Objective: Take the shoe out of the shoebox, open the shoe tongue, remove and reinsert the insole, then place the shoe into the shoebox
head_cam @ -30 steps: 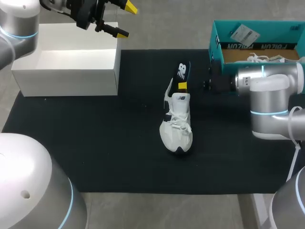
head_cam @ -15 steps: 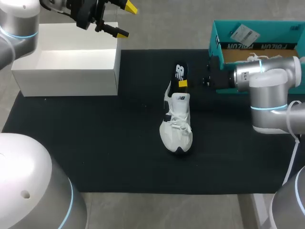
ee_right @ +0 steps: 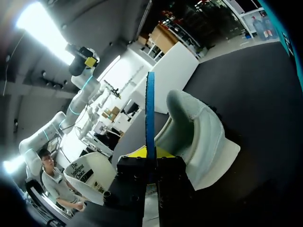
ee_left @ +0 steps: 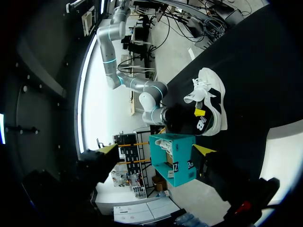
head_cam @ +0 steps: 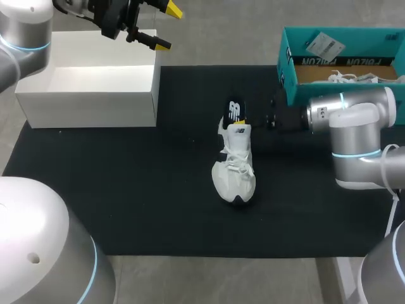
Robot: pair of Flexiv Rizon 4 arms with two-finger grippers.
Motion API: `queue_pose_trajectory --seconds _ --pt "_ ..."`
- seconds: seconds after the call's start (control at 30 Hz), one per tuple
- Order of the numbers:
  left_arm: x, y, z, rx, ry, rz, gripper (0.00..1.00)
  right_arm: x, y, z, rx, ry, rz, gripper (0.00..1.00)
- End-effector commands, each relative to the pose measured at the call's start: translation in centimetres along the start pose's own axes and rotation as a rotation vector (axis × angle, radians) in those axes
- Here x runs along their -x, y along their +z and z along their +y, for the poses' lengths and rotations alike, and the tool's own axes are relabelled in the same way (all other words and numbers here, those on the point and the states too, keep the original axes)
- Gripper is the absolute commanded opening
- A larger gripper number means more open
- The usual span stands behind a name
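Observation:
A white shoe (head_cam: 235, 163) lies on the black mat, toe toward the front edge. A dark insole (head_cam: 234, 110) stands on edge at its heel opening. My right gripper (head_cam: 244, 120) comes in from the right and is shut on the insole. In the right wrist view the insole (ee_right: 150, 113) shows as a thin blue edge clamped between the fingers (ee_right: 173, 176), with the shoe's heel (ee_right: 199, 127) just ahead. The teal shoebox (head_cam: 288, 63) sits at the back right. My left gripper (head_cam: 155, 26) hangs open over the white box, far from the shoe (ee_left: 208, 97).
An open white box (head_cam: 88, 98) stands at the back left on the mat (head_cam: 139, 190). The teal shoebox holds a second white shoe (head_cam: 354, 77). My right arm's body (head_cam: 357, 126) lies just in front of the shoebox.
The right gripper closed on the insole and carried it nearer the shoe's heel, so it now stands steeper. The left arm stayed put.

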State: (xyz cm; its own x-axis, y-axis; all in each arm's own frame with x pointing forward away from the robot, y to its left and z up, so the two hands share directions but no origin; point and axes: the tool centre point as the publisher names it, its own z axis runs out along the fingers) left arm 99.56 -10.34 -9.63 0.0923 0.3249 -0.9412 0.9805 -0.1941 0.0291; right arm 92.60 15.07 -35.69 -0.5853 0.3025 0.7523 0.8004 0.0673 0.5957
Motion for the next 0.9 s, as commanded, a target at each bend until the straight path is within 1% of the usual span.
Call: queue_pose_trajectory --seconds 0.03,0.07,0.1,0.17,0.3,0.33,0.4,0.47,0.53,0.6,0.7,0.9 --pt "0.0 0.0 0.1 -0.001 0.001 0.003 1.00 0.0 0.0 0.3 0.027 -0.020 -0.007 0.49" --pt "0.0 0.0 0.1 -0.001 0.001 0.003 1.00 0.1 -0.1 0.8 0.027 -0.031 -0.011 0.55" --pt "0.0 0.0 0.1 -0.001 0.001 0.003 1.00 0.2 -0.3 1.4 0.026 -0.042 -0.016 0.49" --pt "0.0 0.0 0.1 -0.001 0.001 0.003 1.00 0.5 -0.6 2.6 0.029 -0.067 -0.020 0.49" --pt "0.0 0.0 0.1 -0.001 0.001 0.003 1.00 1.1 -1.1 4.4 0.021 -0.095 -0.027 0.48" --pt "0.0 0.0 0.1 -0.001 0.001 0.003 1.00 1.2 -1.2 4.7 0.019 -0.098 -0.027 0.47" --pt "0.0 0.0 0.1 -0.001 0.001 0.003 1.00 1.4 -1.4 5.2 0.015 -0.105 -0.029 0.42" --pt "0.0 0.0 0.1 -0.001 0.001 0.003 1.00 1.5 -1.4 5.3 0.006 -0.107 -0.029 0.00" --pt "0.0 0.0 0.1 -0.001 0.001 0.003 1.00 1.4 -1.3 5.3 -0.002 -0.103 -0.029 0.00" --pt "0.0 0.0 0.1 -0.001 0.001 0.003 1.00 1.4 -1.1 4.8 -0.008 -0.092 -0.030 0.00" --pt "0.0 0.0 0.1 -0.001 0.001 0.003 1.00 1.4 -0.9 3.9 -0.020 -0.074 -0.031 0.00" --pt "0.0 0.0 0.1 -0.001 0.001 0.003 1.00 0.5 -0.3 2.2 -0.041 -0.040 -0.020 0.00"
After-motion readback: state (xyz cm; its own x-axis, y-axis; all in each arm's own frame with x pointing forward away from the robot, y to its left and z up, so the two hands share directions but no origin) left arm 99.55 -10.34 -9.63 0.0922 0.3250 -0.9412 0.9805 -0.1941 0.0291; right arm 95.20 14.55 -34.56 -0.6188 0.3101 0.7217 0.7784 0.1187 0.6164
